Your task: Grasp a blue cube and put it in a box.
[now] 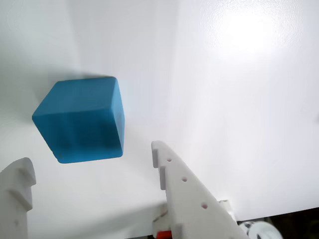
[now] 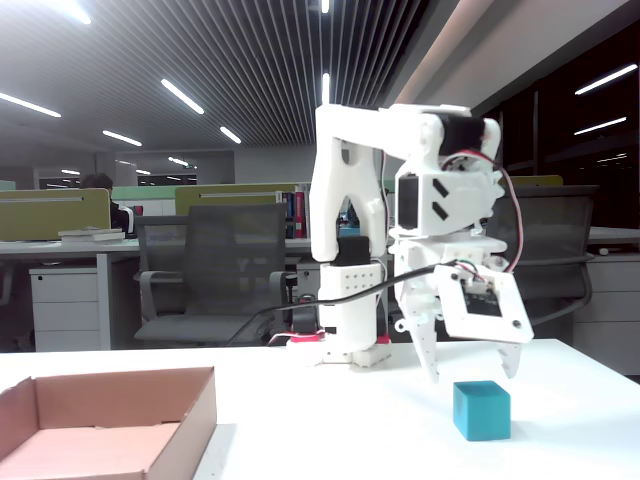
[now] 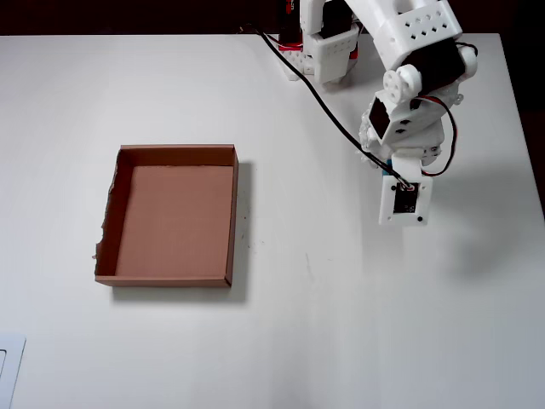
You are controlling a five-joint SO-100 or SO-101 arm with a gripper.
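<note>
The blue cube (image 1: 79,119) rests on the white table, and in the fixed view this blue cube (image 2: 481,410) sits at the front right, just below the fingertips. My gripper (image 1: 91,157) is open; its white fingers stand on either side of the cube's near edge without touching it. Seen from the side, the gripper (image 2: 472,373) hovers a little above the cube, pointing down. The box (image 3: 232,213), a shallow brown cardboard tray, lies empty well to the left; the fixed view shows the box (image 2: 200,410) at the bottom left. In the overhead view the wrist hides the cube.
The arm's base (image 3: 328,51) stands at the table's far edge, with a black cable (image 3: 328,111) trailing to the wrist. The table's right edge (image 3: 519,128) is close to the arm. A pale flat object (image 3: 8,368) shows at the bottom left corner.
</note>
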